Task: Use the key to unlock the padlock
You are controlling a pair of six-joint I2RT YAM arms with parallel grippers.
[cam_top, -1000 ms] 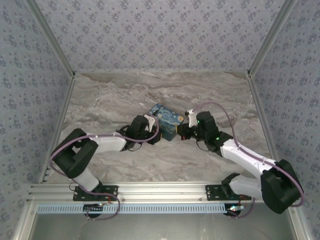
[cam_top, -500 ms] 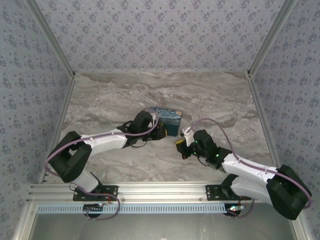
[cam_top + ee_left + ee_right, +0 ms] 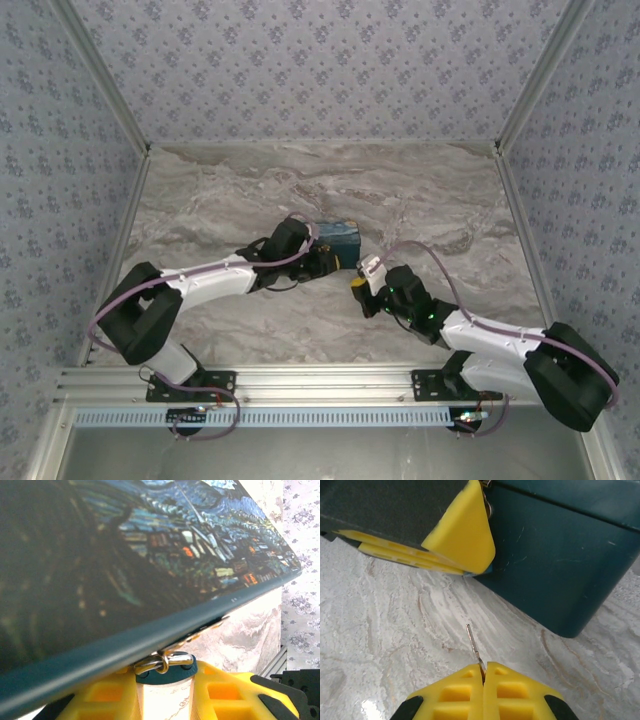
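My L tool is part-closed, pinching the padlock where it hangs under the box edge. R tool is clamped tight on the key, which points at the padlock, just short of it, above the desk. Padlock's tiny, light, hard, prob. slick, so grip the body sides. Key's thin and may twist.

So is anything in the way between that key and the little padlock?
Bare marble lies ahead of the key. But a yellow finger of the left pincer, gripping the padlock, covers it from the key's side.
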